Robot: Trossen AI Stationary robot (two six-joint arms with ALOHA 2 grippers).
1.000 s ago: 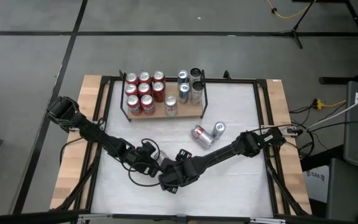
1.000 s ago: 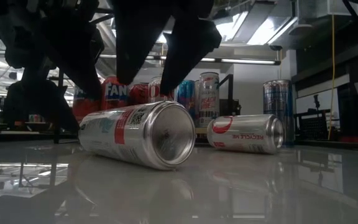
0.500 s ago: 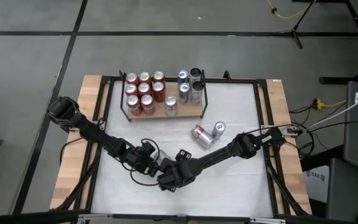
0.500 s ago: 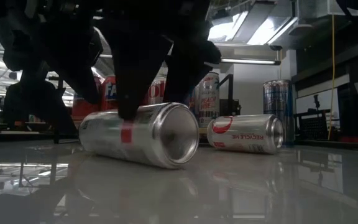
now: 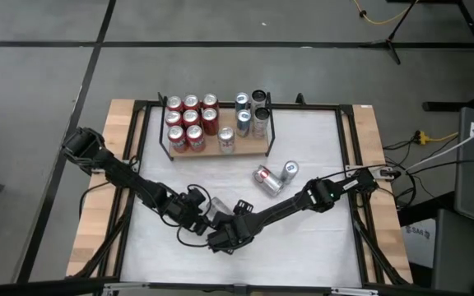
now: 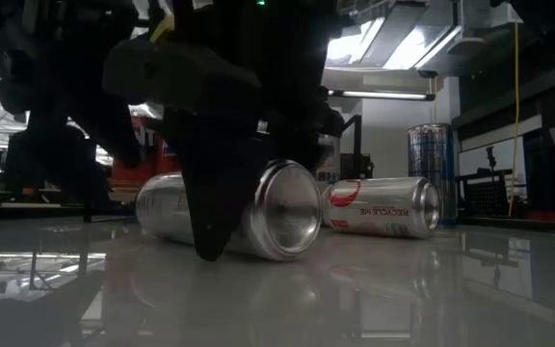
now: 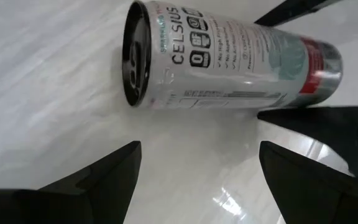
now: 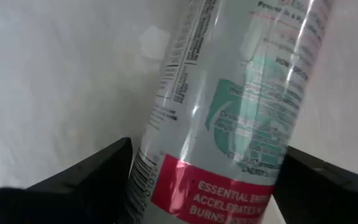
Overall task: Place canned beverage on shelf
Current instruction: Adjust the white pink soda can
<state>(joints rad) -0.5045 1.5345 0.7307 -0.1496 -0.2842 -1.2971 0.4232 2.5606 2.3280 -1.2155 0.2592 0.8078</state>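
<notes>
A silver Celsius can [image 7: 229,59] lies on its side on the white tabletop [image 5: 319,247], toward six o'clock. The right tool [image 8: 204,180] straddles it, jaws apart, not clamped. The left tool [image 7: 197,171] waits just beside the can, also spread. The shelf [image 5: 249,150] sits at twelve o'clock, stocked with upright cans.
</notes>
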